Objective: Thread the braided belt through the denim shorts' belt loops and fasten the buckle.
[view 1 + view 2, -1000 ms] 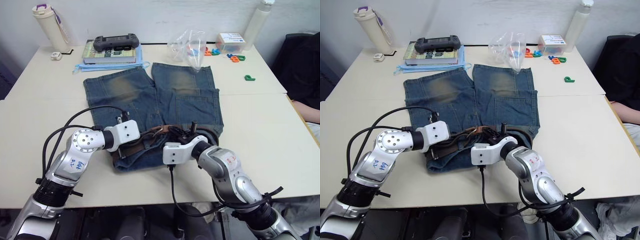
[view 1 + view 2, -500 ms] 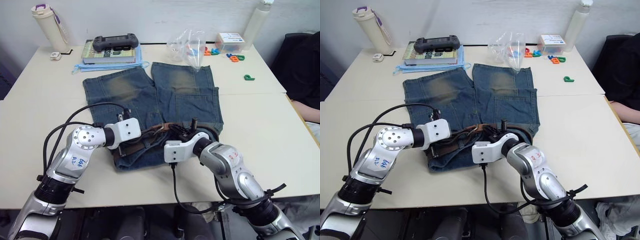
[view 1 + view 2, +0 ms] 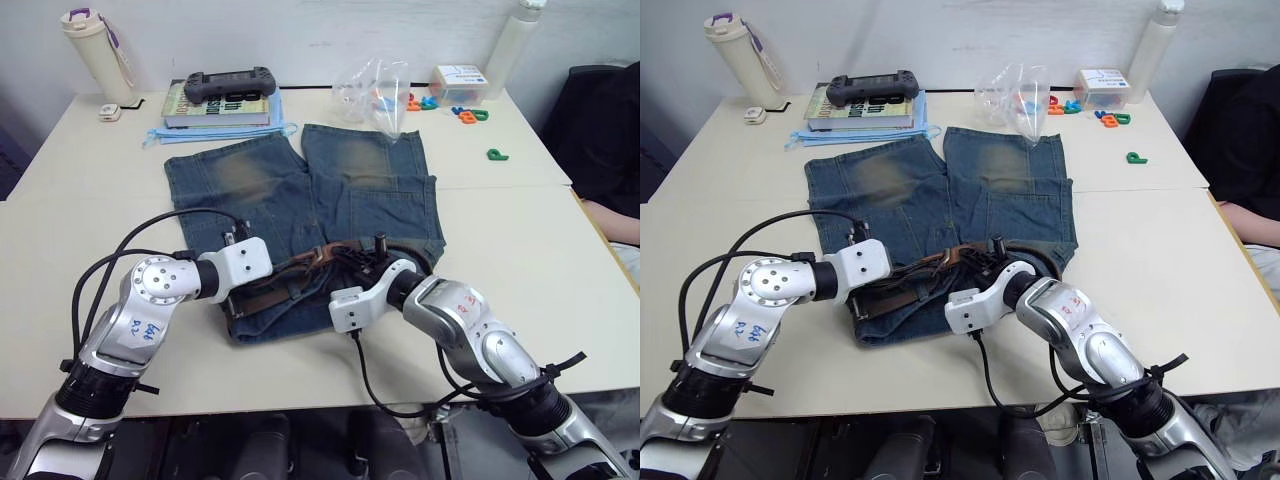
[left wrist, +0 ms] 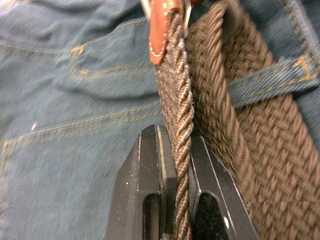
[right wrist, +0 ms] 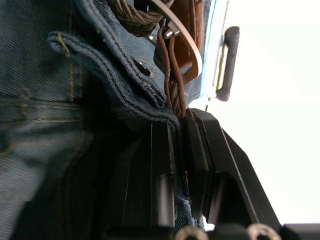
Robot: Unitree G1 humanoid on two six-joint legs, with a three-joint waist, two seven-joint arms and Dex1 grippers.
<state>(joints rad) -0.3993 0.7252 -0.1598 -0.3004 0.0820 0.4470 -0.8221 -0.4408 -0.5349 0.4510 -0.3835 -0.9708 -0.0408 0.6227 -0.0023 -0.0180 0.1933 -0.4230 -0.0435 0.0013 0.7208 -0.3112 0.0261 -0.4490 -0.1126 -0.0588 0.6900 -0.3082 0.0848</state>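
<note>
Left gripper (image 4: 176, 165) pinches the belt (image 4: 176, 105) edge-on, we note. Right gripper (image 5: 177, 135) clamps the belt's leather end and a fold of the shorts (image 3: 300, 190) at the waistband, lower centre; buckle (image 5: 176, 35) just beyond.

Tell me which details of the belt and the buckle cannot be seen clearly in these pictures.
- Buckle: the right wrist view cuts it at the picture's edge, so fastening is unclear.
- Braided belt: in the left wrist view, the left gripper covers its lower run.
- Belt loops: in the head views, both arms hide most along the denim shorts waistband.
</note>
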